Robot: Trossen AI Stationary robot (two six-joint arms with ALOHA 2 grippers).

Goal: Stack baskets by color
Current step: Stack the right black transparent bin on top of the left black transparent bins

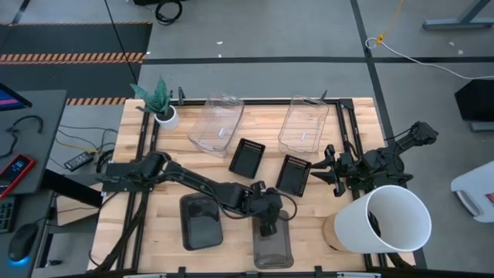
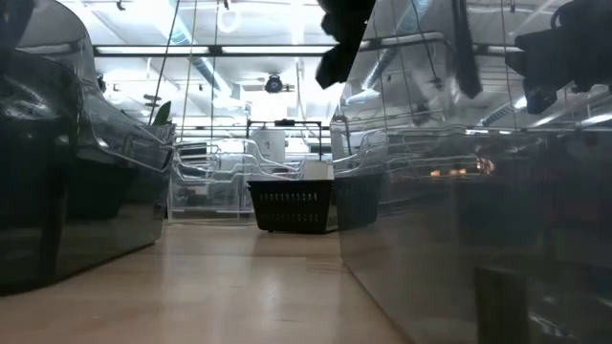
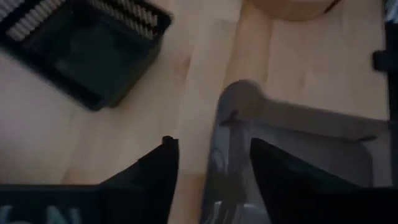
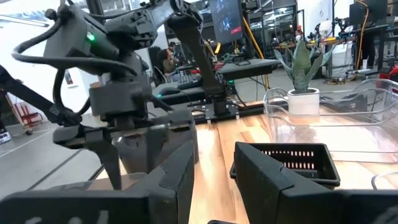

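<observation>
Biggest thing on the table point(image 1: 154, 232) is the white bucket point(image 1: 390, 220), one of it, tipped on its side at the near right corner, mouth up toward the camera.

Then two clear baskets at the far edge, one left point(image 1: 216, 123) and one right point(image 1: 303, 123), both long axis running far-to-near, the left one slightly slanted. They might be stacks, I can't tell.

Two smoky dark-grey baskets at the near edge: left one point(image 1: 201, 222) and right one point(image 1: 273, 245), both long axis far-to-near.

Two small black slotted baskets mid-table, point(image 1: 247, 158) and point(image 1: 293, 174), tilted a bit, well apart from the grey ones.

One small plant pot point(image 1: 166, 116) at the far left.

Left gripper point(image 1: 268, 228) sits over the far rim of the right grey basket, fingers point(image 3: 155, 180) spread with the rim between them, not pinching. Right gripper point(image 1: 318, 168) is just beside the second black basket, jaws partly apart, holding nothing.
</observation>
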